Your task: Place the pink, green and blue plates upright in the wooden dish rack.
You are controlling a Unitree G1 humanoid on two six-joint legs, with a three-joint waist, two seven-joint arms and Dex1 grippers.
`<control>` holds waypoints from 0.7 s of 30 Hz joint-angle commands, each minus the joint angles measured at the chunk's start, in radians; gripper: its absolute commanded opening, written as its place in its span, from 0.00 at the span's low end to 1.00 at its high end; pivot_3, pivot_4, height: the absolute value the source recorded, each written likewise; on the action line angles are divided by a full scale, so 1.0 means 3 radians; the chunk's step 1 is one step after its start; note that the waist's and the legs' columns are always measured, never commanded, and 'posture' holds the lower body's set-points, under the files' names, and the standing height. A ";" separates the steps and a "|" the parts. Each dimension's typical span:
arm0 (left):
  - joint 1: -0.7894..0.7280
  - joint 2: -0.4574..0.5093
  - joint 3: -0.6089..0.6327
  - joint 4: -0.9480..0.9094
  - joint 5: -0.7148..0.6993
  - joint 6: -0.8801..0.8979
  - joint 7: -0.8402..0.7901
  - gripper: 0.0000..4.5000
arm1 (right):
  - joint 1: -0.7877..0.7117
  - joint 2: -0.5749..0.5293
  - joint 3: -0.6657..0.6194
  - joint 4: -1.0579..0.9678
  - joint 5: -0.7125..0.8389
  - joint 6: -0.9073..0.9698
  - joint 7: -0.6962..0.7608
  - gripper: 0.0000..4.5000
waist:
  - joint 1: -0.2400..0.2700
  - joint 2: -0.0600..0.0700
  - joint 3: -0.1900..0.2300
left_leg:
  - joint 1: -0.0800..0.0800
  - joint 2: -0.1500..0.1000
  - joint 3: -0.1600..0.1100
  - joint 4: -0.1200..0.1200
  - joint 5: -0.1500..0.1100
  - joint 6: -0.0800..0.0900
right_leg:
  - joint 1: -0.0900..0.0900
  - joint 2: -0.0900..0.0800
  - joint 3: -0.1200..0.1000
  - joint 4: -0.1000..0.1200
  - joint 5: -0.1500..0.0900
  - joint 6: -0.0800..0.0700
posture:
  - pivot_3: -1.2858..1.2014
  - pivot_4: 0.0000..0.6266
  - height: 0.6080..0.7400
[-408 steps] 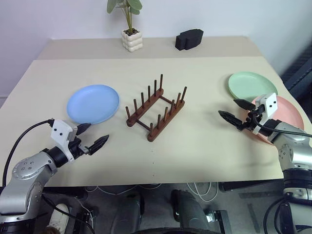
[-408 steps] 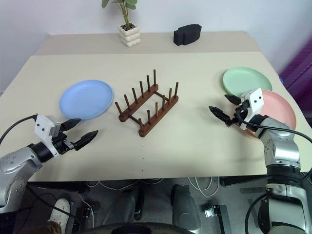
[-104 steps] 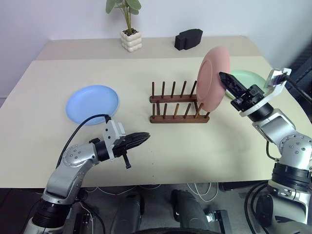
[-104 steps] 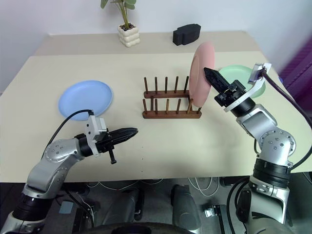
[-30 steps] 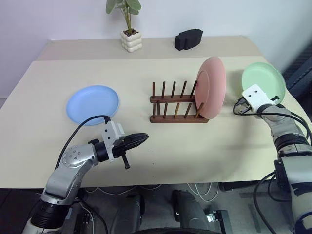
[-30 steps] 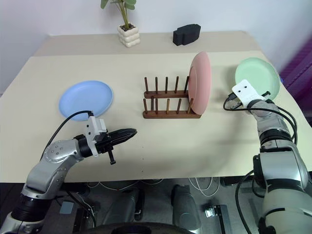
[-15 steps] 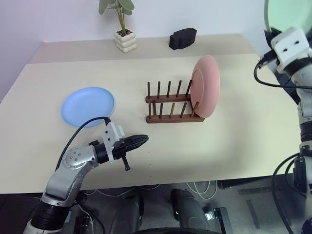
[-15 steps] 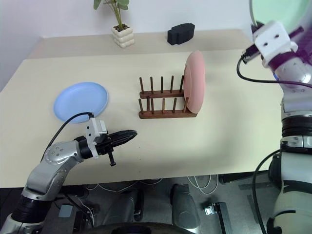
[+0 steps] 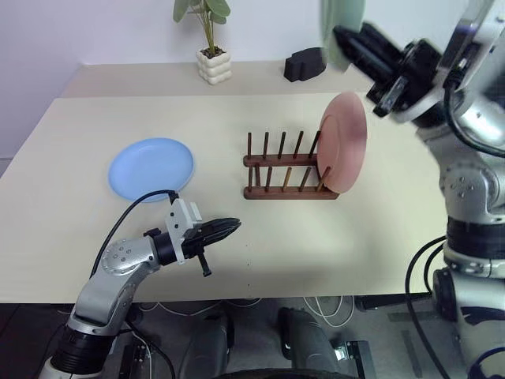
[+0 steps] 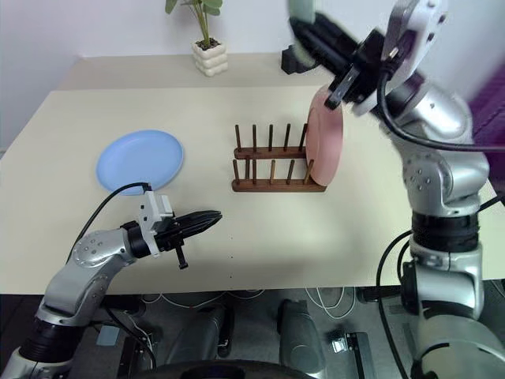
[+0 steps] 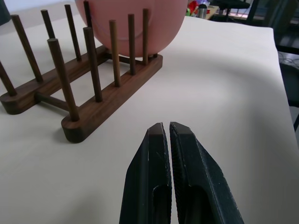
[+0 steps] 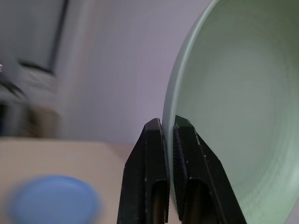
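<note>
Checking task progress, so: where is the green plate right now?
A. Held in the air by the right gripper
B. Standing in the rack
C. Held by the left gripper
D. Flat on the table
A: the right gripper is shut on the rim of the green plate, raised above the rack, where the pink plate already stands.

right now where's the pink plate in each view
Left eye view: pink plate upright at the wooden dish rack's right end.
Right eye view: same spot, seen more edge-on.
Left wrist view: behind the rack's far pegs.
Right wrist view: not in it.
Shared landmark: the rack's pegs.
</note>
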 commanded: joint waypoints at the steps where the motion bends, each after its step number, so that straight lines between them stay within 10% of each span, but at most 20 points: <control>1: 0.0017 -0.0015 0.0046 -0.0117 -0.0019 -0.0071 0.0017 0.03 | 0.0147 0.0167 -0.0215 -0.0351 0.0602 0.0415 -0.0342 0.02 | -0.0002 0.0000 0.0000 | 0.0000 0.0000 0.0000 0.0000 0.0000 0.0000 | 0.0000 0.0000 0.0000 0.0000 0.0000 0.0000 | 0.52 0.24 0.93; 21: 0.0006 0.0007 0.0096 -0.0129 -0.0077 -0.0032 -0.0008 0.03 | 0.0933 0.0379 -0.0483 -0.0468 0.1331 0.1057 -0.0830 0.02 | -0.0009 0.0000 0.0000 | 0.0000 0.0000 0.0006 -0.0001 0.0000 0.0000 | -0.0001 0.0004 -0.0001 0.0000 0.0000 0.0000 | 0.52 0.24 0.93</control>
